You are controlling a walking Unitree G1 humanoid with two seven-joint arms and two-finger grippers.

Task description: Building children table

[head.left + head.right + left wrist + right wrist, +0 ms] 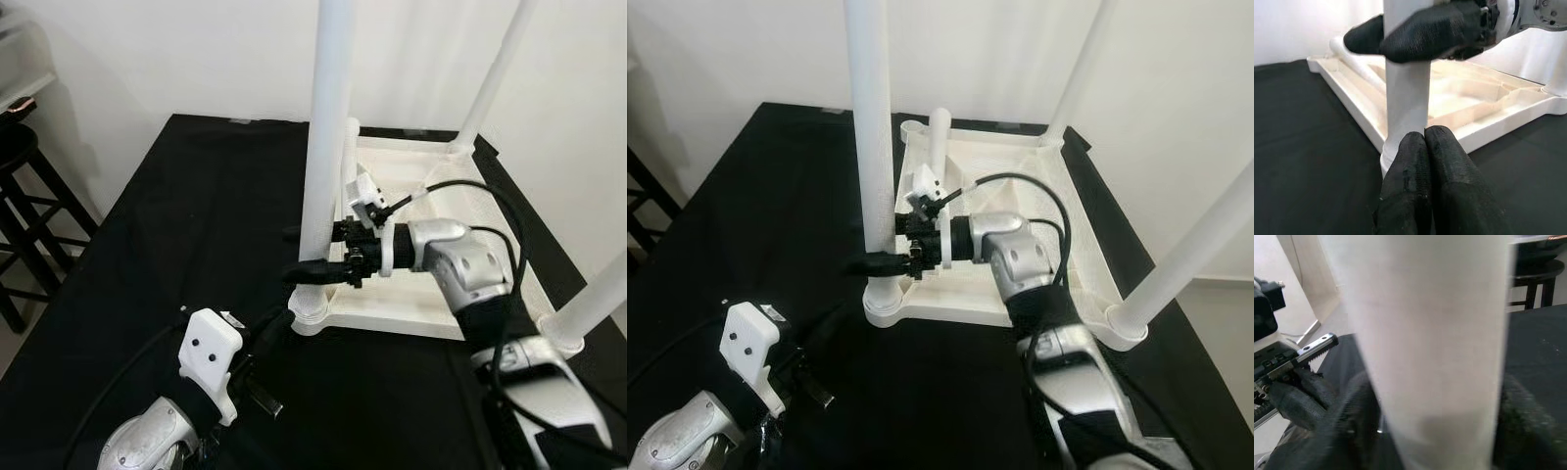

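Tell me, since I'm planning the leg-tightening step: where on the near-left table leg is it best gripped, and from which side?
Grip the near-left leg low on its round shaft, just above the socket in the upturned tabletop, coming in sideways from over the tabletop. The right gripper already straddles it there. The leg stands upright, so a level grasp suits turning it, probably. The left gripper waits shut nearby.

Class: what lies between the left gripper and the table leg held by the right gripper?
Only bare black cloth; the left gripper, jaws shut, sits just short of the leg, as the left wrist view shows.
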